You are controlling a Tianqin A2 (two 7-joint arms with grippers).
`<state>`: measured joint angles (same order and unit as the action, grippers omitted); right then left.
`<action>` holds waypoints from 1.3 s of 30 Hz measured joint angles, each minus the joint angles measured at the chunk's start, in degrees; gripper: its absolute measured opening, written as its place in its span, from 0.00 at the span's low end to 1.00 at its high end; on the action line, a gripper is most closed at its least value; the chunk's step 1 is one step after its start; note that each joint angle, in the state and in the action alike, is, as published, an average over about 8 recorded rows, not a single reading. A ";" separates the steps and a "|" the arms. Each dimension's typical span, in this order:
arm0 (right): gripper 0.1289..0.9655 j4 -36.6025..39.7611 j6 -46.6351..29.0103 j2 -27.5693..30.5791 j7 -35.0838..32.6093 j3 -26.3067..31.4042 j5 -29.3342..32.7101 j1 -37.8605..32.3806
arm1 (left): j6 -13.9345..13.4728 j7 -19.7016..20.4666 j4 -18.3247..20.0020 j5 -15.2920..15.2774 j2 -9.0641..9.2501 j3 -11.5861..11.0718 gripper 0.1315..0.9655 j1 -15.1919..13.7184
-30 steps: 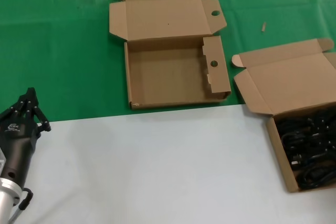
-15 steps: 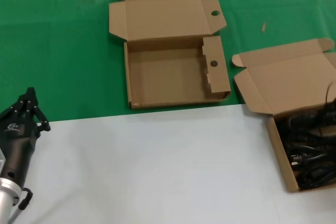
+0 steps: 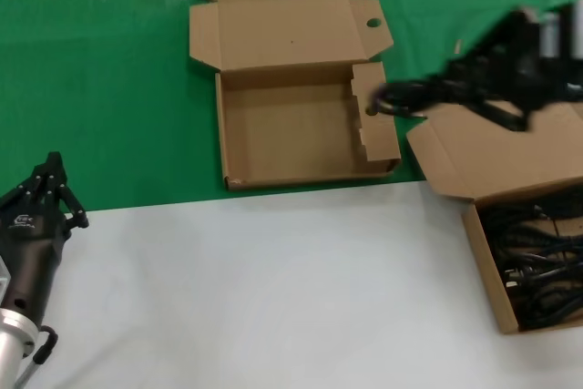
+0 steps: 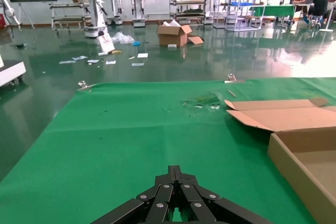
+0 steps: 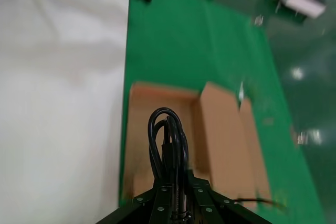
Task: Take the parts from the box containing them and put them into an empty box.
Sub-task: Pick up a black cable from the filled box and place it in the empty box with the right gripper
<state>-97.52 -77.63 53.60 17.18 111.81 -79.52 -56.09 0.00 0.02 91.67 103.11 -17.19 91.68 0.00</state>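
Cord in transit toward the empty box.
Right claw grips one coiled cord; its dangling loop could snag the partition. Left claw, closed, idles above the bench.

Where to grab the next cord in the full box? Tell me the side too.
Grip a coil's bundled middle from straight above: the cords lie tangled flat inside the box, whose walls block side approaches. The right gripper holds its cord the same way, mid-bundle. The left gripper is parked at the left edge.
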 joint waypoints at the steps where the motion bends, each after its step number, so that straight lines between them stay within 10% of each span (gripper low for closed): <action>1: 0.05 0.14 0.36 -1.39 0.36 0.61 0.55 -0.66 | 0.00 0.00 0.00 0.00 0.00 0.00 0.01 0.00; 22: 0.05 23.96 14.35 -27.25 -6.90 13.13 12.90 -4.03 | 0.00 0.00 0.00 0.00 0.00 0.00 0.01 0.00; 39: 0.07 38.17 22.48 -34.64 -17.00 15.57 15.25 -5.11 | 0.00 0.00 0.00 0.00 0.00 0.00 0.01 0.00</action>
<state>-59.35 -55.15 18.96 0.18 127.37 -64.27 -61.20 0.00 0.02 91.67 103.11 -17.19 91.68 0.00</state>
